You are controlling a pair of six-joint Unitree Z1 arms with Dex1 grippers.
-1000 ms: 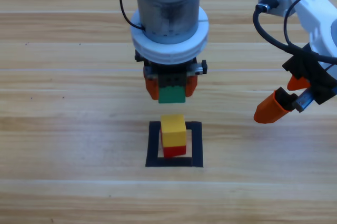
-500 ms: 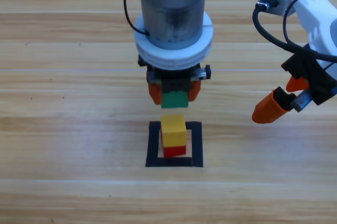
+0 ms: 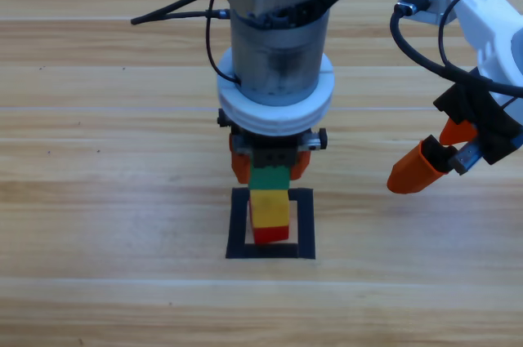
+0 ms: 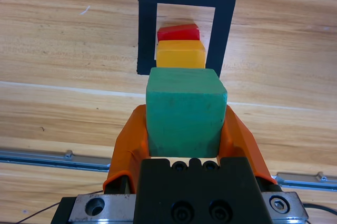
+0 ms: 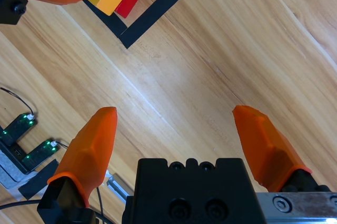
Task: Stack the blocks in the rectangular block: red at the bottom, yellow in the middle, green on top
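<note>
Now the left gripper clamps its jaws on two flat sides of the light, rigid green cube, just above the yellow cube, while the right gripper waits wide open and empty at 3 o'clock.

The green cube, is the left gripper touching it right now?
Touching. The left wrist view shows the green cube clamped in the left gripper, both orange jaws pressed flat against its sides with no gap.

Grey cylindrical arms trail black cables; each tool has orange jaws on a black screwed body.
</note>
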